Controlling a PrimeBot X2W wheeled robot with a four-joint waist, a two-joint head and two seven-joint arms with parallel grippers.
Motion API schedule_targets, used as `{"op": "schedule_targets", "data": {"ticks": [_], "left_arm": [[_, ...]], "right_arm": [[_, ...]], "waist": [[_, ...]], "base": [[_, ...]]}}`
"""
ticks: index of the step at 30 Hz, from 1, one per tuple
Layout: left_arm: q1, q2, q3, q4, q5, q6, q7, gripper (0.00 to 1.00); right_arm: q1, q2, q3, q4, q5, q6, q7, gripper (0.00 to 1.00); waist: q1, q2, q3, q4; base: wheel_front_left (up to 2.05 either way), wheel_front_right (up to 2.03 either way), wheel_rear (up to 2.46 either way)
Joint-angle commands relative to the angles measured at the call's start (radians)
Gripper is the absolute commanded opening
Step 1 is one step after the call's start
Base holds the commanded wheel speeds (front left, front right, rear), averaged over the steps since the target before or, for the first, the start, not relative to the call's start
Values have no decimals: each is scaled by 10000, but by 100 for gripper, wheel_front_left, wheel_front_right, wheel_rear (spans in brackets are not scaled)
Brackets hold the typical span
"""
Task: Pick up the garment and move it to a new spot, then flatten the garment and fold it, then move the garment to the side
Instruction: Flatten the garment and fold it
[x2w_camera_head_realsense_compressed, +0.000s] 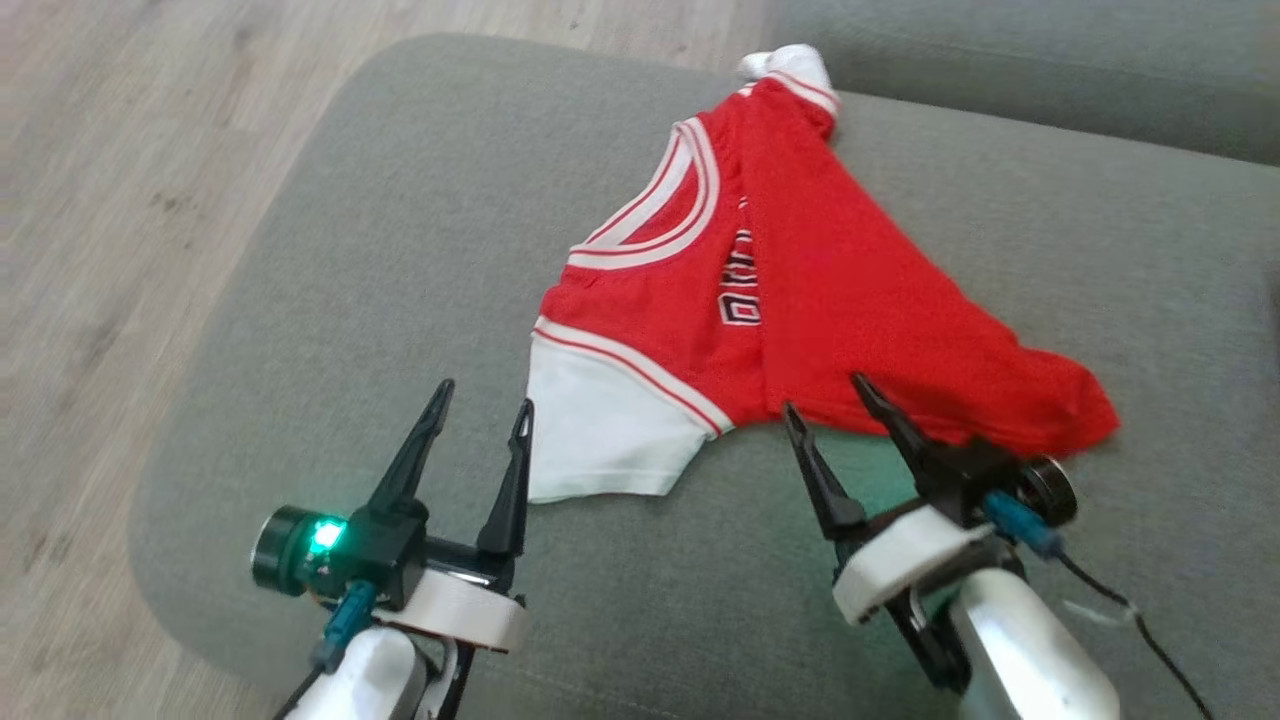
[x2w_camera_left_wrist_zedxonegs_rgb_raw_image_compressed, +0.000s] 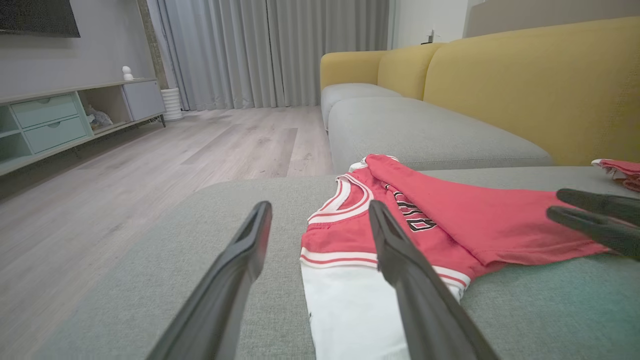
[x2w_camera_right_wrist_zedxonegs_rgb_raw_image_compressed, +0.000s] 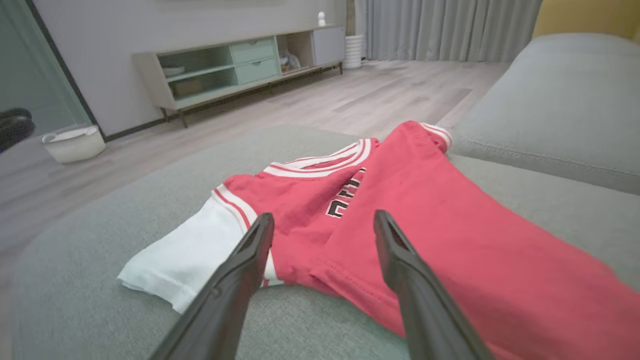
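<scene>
1. the garment (x2w_camera_head_realsense_compressed: 800, 300), a red jersey with white sleeves, is seen lying on the grey sofa cushion (x2w_camera_head_realsense_compressed: 400, 200), near its middle, with 1 side already laid over the other along its length.
2. the left pincer (x2w_camera_head_realsense_compressed: 485, 395) is held spread and empty, just beside the near white sleeve (x2w_camera_head_realsense_compressed: 600, 430). the right pincer (x2w_camera_head_realsense_compressed: 824, 393) is likewise spread and empty at the near red hem, nothing being pinched.
3. the folding step is judged to be in hand: 1 fold is made, and it is uneven, the upper flap (x2w_camera_head_realsense_compressed: 870, 300) lying skewed towards the robot's right.
4. the next move is thought to call for the loose sleeve to be tucked in, or for the near hem to be gripped by both pincers and carried towards the collar (x2w_camera_head_realsense_compressed: 660, 220), with the layers kept together.
5. the lettering (x2w_camera_head_realsense_compressed: 742, 290) is half covered by the flap and cannot be read. the far sleeve (x2w_camera_head_realsense_compressed: 790, 65) is bunched. whether the right fingertips touch the cloth cannot be told. a scrap of red cloth (x2w_camera_left_wrist_zedxonegs_rgb_raw_image_compressed: 620, 172) is cut off at the edge of the left wrist view.
</scene>
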Motion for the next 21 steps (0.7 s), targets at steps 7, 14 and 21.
{"op": "schedule_targets", "data": {"ticks": [7,14,21], "left_arm": [[-465,-479,749,-17,401,-512,-94,100],[-389,-1011,1128,188,745,-952,-95,100],[-360,-1410,1478,451,1020,-1393,-95,100]], "right_arm": [[-1185,-14,333,1124,-603,-19,136,100],[-1788,-14,-298,2261,-802,-19,44,100],[-2273,-14,-594,3285,-556,-19,117,95]], "waist": [[-1,-1,501,700],[-1,-1,781,1138],[-1,-1,985,1447]], "base": [[0,0,0],[0,0,0],[0,0,0]]}}
